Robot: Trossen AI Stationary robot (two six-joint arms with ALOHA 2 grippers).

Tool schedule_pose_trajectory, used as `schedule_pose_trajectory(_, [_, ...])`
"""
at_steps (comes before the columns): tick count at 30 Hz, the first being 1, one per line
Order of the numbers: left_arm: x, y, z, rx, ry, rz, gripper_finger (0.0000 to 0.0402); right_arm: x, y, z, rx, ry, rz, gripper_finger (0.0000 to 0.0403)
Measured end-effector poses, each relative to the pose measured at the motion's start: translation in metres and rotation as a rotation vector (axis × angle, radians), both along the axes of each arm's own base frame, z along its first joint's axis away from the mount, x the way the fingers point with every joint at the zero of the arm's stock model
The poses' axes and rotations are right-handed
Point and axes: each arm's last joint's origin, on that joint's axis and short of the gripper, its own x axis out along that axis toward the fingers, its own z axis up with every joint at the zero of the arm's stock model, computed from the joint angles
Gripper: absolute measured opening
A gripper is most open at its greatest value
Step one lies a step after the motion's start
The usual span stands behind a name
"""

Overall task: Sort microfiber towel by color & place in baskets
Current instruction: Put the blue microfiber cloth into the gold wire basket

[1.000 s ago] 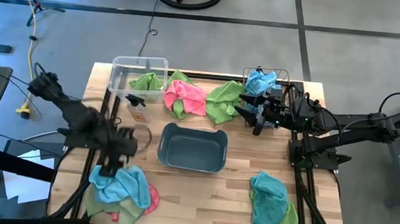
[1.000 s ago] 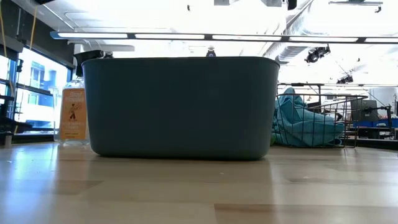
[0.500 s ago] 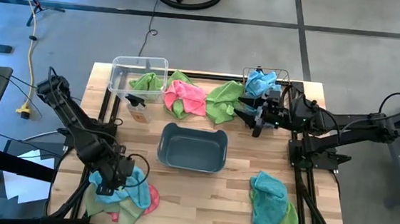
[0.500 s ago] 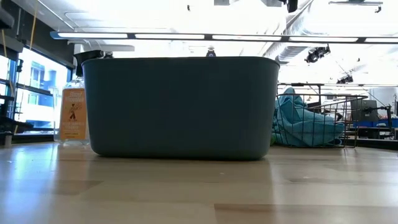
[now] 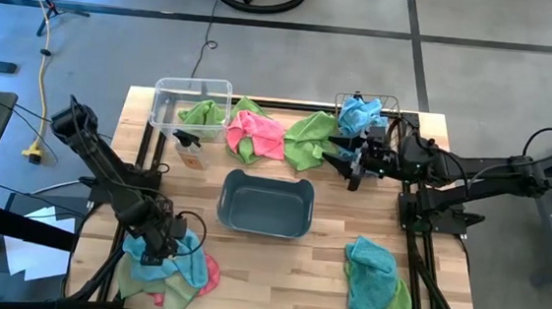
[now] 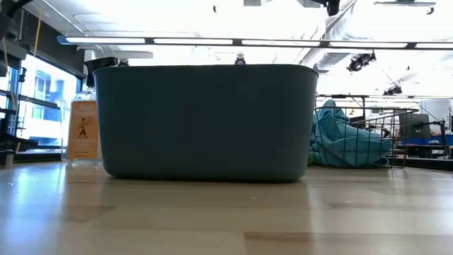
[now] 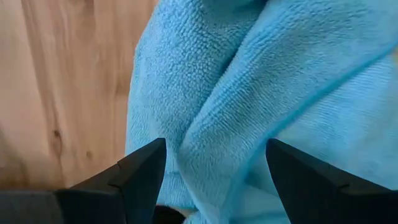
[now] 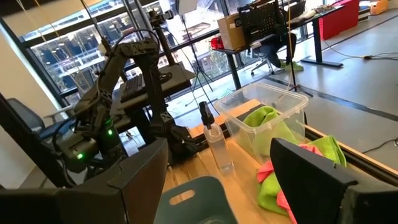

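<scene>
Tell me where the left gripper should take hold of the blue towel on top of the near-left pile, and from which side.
Grip the raised fold where the blue towel creases over itself, coming straight down from above. The left gripper already hangs open right over that ridge, one finger on each side. The bunched ridge gives something to pinch, and probably lifts clear of the pink towel beneath.
</scene>
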Motion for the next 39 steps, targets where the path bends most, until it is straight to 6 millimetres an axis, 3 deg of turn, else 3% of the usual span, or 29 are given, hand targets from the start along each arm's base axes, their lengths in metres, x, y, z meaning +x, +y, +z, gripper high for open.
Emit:
schedule_pose_trajectory(5, [-0.001, 0.001, -0.009, -0.020, -0.003, 0.004, 0.0262, 0.000, 0.000, -0.001, 0.004, 0.005, 0.000, 0.0279])
schedule_pose_trajectory(8, [-0.002, 0.002, -0.012, -0.019, 0.007, 0.023, 0.0240, 0.000, 0.000, -0.001, 0.005, 0.007, 0.000, 0.0279])
schedule_pose_trajectory(11, [-0.001, 0.001, -0.013, -0.024, -0.008, 0.024, 0.0180, 0.000, 0.000, -0.001, 0.006, 0.009, -0.001, 0.0279])
schedule_pose_trajectory(15, [0.000, 0.000, -0.012, -0.045, -0.029, 0.029, 0.0040, 0.000, 0.000, -0.001, 0.006, 0.009, -0.001, 0.0279])
schedule_pose_trajectory(16, [0.000, 0.000, -0.011, -0.062, -0.024, 0.043, 0.0021, 0.000, 0.000, -0.001, 0.006, 0.009, -0.001, 0.0279])
schedule_pose_trajectory(19, [-0.003, 0.000, -0.001, -0.141, 0.001, 0.060, 0.0012, 0.000, 0.000, -0.001, 0.000, 0.011, -0.001, 0.0279])
schedule_pose_trajectory(25, [-0.010, 0.005, 0.059, -0.370, -0.123, 0.033, 0.0002, 0.000, 0.000, -0.001, 0.000, 0.011, -0.001, 0.0279])
schedule_pose_trajectory(31, [-0.023, 0.031, 0.128, -0.524, -0.391, 0.187, 0.0001, 0.000, 0.000, -0.001, 0.000, 0.011, -0.001, 0.0279])
schedule_pose_trajectory(39, [-0.031, 0.069, 0.201, -0.481, -0.846, 0.362, 0.0000, 0.000, 0.000, 0.004, 0.029, -0.050, 0.009, 0.0279])
